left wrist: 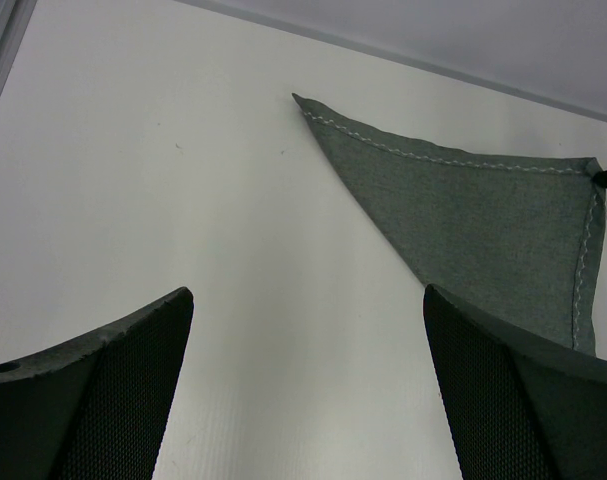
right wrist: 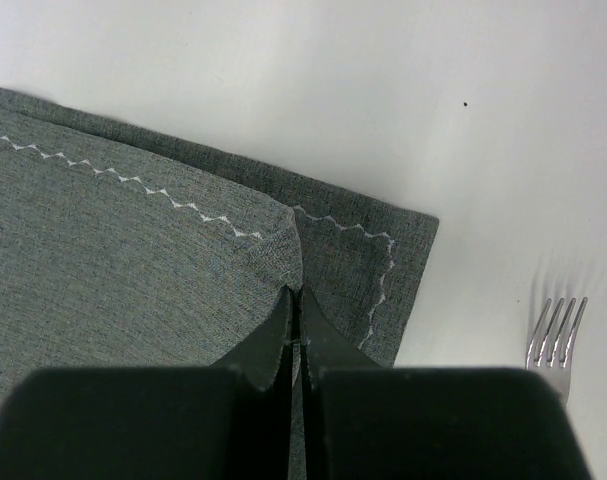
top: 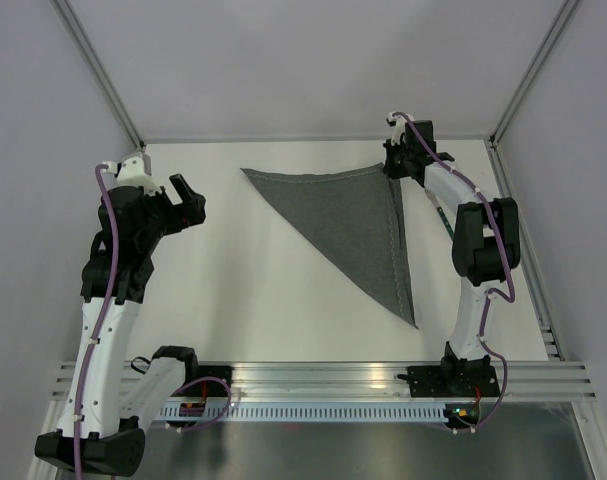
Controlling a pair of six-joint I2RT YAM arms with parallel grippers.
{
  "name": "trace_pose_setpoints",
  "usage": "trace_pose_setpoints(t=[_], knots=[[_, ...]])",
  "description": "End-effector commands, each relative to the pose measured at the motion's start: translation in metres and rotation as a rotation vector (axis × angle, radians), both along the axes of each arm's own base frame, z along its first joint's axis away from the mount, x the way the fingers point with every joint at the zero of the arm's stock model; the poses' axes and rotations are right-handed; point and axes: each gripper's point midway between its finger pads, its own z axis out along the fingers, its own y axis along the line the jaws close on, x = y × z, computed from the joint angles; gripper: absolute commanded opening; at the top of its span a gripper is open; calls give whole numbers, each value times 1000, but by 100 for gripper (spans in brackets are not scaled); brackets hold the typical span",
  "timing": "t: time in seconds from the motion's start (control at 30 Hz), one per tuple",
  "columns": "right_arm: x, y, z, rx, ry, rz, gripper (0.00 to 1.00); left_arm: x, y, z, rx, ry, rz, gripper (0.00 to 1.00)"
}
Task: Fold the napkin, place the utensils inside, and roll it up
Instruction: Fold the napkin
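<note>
The dark grey napkin (top: 348, 225) lies folded into a triangle on the white table, pale stitching along its hem. My right gripper (top: 395, 165) is shut on the napkin's upper-layer corner (right wrist: 273, 250) at the far right, laid a little short of the lower corner (right wrist: 393, 250). A metal fork (right wrist: 555, 335) lies just right of that corner. My left gripper (top: 188, 205) is open and empty, above bare table left of the napkin; its fingers (left wrist: 113, 390) frame the table, with the napkin (left wrist: 483, 230) ahead to the right.
A fork handle shows beside the right arm (top: 438, 215). White walls and aluminium posts enclose the table at the back and sides. A metal rail (top: 323, 380) runs along the near edge.
</note>
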Motion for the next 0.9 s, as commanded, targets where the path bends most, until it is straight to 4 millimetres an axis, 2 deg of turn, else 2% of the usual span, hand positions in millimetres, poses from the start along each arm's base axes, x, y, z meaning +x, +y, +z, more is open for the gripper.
trace_pose_setpoints(t=[0.0, 0.33, 0.77, 0.87], knots=[[16, -5, 35, 25, -93, -16, 0, 4, -2, 8, -18, -37, -5, 100], [19, -9, 34, 27, -91, -23, 0, 4, -3, 5, -20, -29, -7, 100], [23, -22, -1, -14, -32, -57, 0, 5, -3, 1, -18, -22, -8, 100], [24, -26, -9, -26, -18, -66, 6, 5, -3, -2, -18, -14, -8, 100]])
